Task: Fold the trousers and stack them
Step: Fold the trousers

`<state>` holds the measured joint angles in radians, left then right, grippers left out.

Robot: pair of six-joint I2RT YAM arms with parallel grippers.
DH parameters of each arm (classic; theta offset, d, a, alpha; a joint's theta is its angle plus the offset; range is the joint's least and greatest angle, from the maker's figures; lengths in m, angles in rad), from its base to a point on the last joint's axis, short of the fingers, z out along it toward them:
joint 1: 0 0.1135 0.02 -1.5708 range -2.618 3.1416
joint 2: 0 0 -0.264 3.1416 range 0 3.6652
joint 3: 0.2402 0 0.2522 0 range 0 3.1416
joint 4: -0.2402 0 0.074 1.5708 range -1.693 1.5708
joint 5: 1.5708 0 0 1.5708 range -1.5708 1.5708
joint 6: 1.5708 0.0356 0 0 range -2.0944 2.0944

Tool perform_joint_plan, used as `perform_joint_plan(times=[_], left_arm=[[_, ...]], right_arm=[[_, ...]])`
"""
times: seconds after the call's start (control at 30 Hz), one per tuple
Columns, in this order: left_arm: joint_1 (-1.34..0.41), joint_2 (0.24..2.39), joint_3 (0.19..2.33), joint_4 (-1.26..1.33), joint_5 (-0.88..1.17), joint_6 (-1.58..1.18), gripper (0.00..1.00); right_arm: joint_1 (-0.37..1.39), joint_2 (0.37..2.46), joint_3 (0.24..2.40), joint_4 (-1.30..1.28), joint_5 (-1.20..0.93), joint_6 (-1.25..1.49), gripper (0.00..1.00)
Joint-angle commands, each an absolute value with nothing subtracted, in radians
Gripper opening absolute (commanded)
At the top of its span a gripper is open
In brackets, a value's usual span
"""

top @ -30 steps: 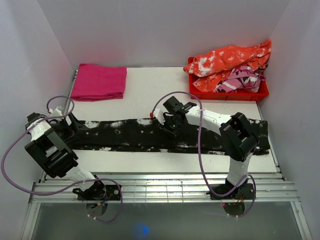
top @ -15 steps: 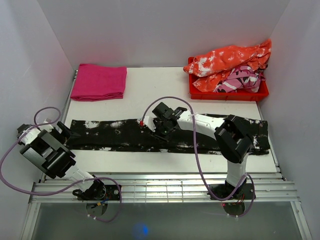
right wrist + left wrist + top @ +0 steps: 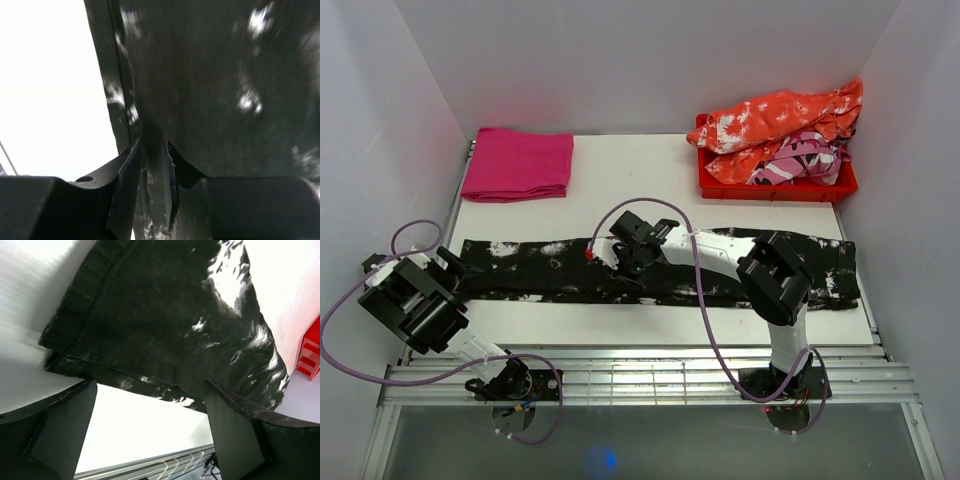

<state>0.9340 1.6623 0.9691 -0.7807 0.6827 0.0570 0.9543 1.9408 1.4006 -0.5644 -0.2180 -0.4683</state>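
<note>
The trousers (image 3: pixel 540 268), black with white splotches, lie in a long narrow strip across the table from left to right. My left gripper (image 3: pixel 450 264) stands open at their left end. In the left wrist view its wide-apart fingers (image 3: pixel 65 425) hover just short of the hem of the trousers (image 3: pixel 150 315), with nothing between them. My right gripper (image 3: pixel 618 257) rests on the middle of the strip near its front edge. There its jaws (image 3: pixel 152 145) are almost closed, with dark cloth (image 3: pixel 215 90) in the narrow gap. Whether they pinch it does not show.
A folded magenta cloth (image 3: pixel 518 163) lies at the back left. At the back right, a red bin (image 3: pixel 775 188) holds an orange-and-white garment (image 3: pixel 780 115) and a pink patterned one (image 3: pixel 805 160). White walls close in three sides. A slatted rail (image 3: pixel 650 375) runs along the near edge.
My right gripper has slid left along the trousers towards their middle, while the cloth stays as it lay. My left arm has drawn back slightly, uncovering the left end.
</note>
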Motion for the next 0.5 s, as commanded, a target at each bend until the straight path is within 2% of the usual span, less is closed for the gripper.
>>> perform_joint_plan(times=[0.0,0.47], left_arm=[[0.939,1.664,0.937,-0.733,0.721,0.031,0.98],[0.939,1.649,0.914,-0.695,0.787,-0.051,0.98]], right_arm=[[0.986,1.960,1.479,-0.514,-0.224,-0.445,0.30],[1.035,2.014,1.555,-0.439,-0.247,-0.394,0.29]])
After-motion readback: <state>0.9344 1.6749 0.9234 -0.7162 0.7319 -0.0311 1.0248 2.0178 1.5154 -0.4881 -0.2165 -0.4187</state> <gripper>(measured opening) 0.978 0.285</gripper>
